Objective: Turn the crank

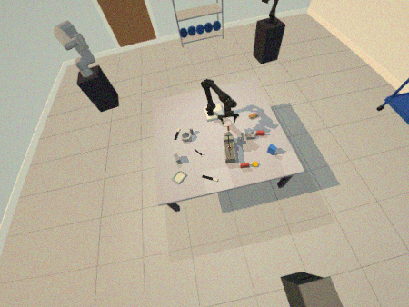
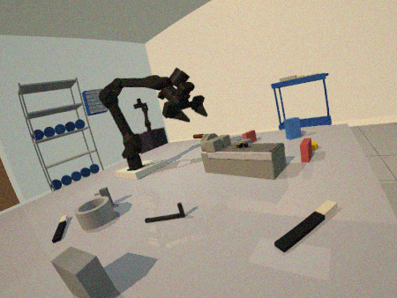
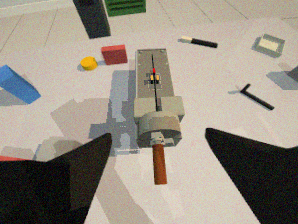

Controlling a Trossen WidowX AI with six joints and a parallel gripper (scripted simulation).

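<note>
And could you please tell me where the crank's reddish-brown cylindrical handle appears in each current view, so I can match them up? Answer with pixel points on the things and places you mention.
Top: the reddish-brown cylindrical handle point(image 1: 228, 128) point(image 2: 198, 136) point(image 3: 159, 165) is near the middle, just below the open pincer point(image 1: 228, 122) point(image 2: 198, 118) point(image 3: 158, 134).
Exterior: centre, left of the grey box-shaped machine point(image 1: 230, 156) point(image 2: 240, 167) point(image 3: 145, 65).
Wrist: lower centre.
Shared landmark: that machine, beside the handle.
</note>
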